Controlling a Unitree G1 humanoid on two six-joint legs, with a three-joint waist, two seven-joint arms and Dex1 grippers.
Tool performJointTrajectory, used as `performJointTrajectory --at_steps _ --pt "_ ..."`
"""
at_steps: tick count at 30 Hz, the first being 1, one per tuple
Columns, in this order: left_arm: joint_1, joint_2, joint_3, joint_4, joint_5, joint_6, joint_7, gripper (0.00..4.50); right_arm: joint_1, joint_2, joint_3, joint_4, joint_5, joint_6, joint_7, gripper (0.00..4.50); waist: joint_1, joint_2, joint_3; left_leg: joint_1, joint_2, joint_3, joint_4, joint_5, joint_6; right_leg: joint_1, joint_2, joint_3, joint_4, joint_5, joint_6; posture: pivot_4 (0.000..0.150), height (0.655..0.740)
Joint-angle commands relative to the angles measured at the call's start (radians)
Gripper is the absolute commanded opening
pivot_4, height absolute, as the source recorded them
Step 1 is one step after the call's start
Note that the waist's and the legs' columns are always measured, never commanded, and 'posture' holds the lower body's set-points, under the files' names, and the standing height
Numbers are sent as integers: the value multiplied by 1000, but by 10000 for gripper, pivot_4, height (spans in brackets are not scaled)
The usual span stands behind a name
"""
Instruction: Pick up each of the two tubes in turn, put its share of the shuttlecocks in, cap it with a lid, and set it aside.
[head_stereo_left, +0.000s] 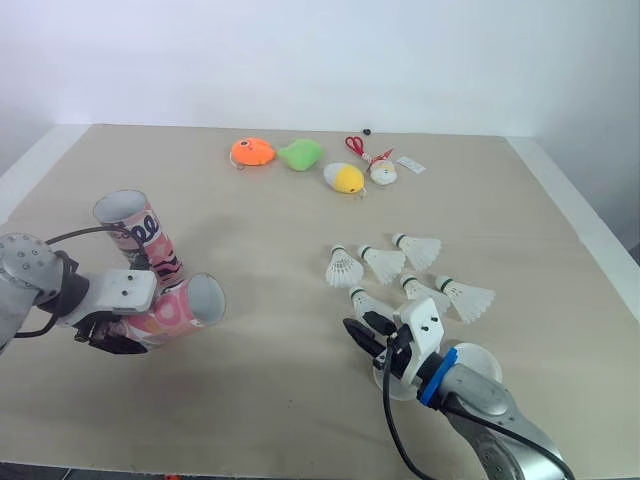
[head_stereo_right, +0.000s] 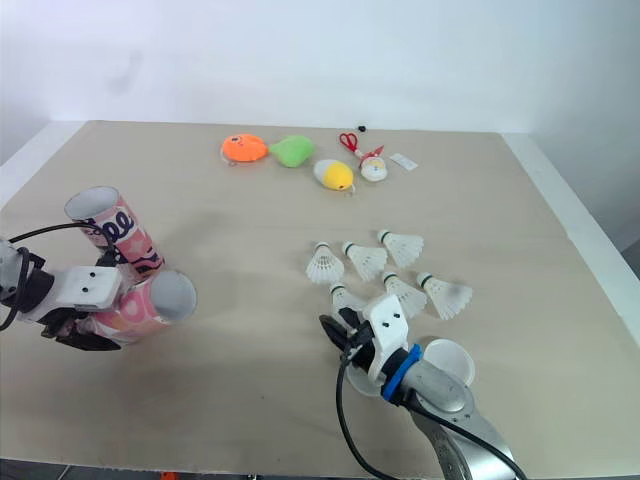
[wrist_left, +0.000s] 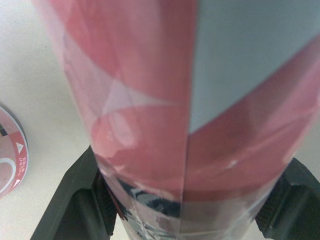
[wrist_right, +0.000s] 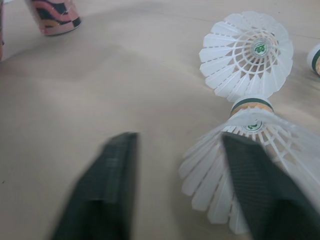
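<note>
One at a time: clamps pink tube (head_stereo_left: 178, 310) tilted in left jaws, mouth open for loading, with right jaws closing about nearest shuttlecock (wrist_right: 215, 170).

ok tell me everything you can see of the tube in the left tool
The tube is pink with paler swirls, glossy and cardboard-like, with a straight seam along its side. It is tipped close to level, and its uncapped end, pale inside, faces the robot's right. The left tool is shut on its body, with a black finger on each side. The other tube stands upright just behind it; whether they touch is unclear.
</note>
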Motion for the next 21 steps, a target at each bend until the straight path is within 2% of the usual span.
performJointTrajectory --at_steps 1,6,12,16,21 --pt "39 -5 28 -57 -36 27 16 29143 0 21 -10 -10 9 -27 -7 1740 0 0 0 0 0 0 0 0 0 0 0 0 0 0 0 1500 7400" --pt "110 9 94 -139 -89 67 22 29143 41 26 -39 -18 42 -37 15 755 -1 0 0 0 0 0 0 0 0 0 0 0 0 0 0 1500 7400" --pt "100 29 143 -232 -155 158 38 29143 62 -54 -114 -102 136 -43 113 755 -1 -1 1 0 1 0 0 0 0 0 1 0 0 0 0 1500 7400" --pt "36 11 100 -287 -181 249 52 29143 -83 -127 -138 -176 231 33 146 755 -5 -2 2 1 2 -1 1 0 0 0 4 1 1 1 -2 1500 7400" --pt "-48 -37 -9 -268 -135 283 79 29143 -285 -214 -84 -172 264 80 229 755 -3 -1 2 1 3 -5 1 1 0 1 9 2 1 2 -4 1500 7400"
